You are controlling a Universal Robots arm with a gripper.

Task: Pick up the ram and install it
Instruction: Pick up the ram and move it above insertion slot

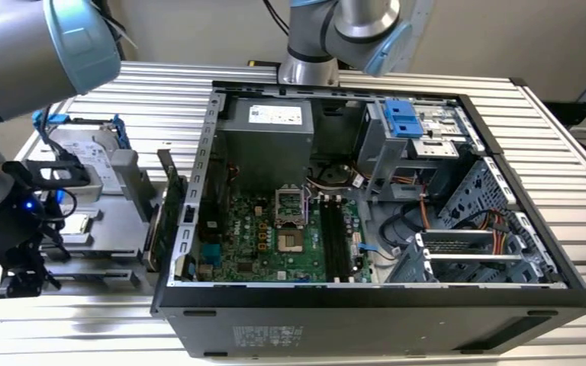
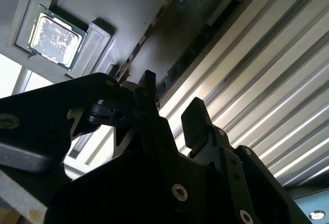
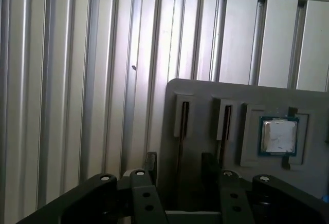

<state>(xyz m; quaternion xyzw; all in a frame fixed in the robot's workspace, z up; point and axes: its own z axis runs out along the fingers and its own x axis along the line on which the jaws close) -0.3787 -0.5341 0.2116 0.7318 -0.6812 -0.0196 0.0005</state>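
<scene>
A big open computer case (image 1: 375, 305) sits on a ribbed metal table (image 1: 568, 145). At the exterior view's near left, the gripper (image 1: 13, 280) hangs low beside the case. In the first wrist view it is over a grey holder (image 3: 205, 93) with 2 thin slots. The ram (image 3: 182, 126) stands on its edge in 1 slot. The 2 fingers (image 3: 150, 161) are wide apart and hold nothing. The ram is not between them. A small square processor chip (image 3: 279, 136) rests in a holder pocket near the slots.

Your arm (image 1: 30, 47) wears silver-grey tubing with pale blue caps at its joints and black cables at the wrist, ending in a matte black, screw-studded hand (image 3: 180, 161).
</scene>
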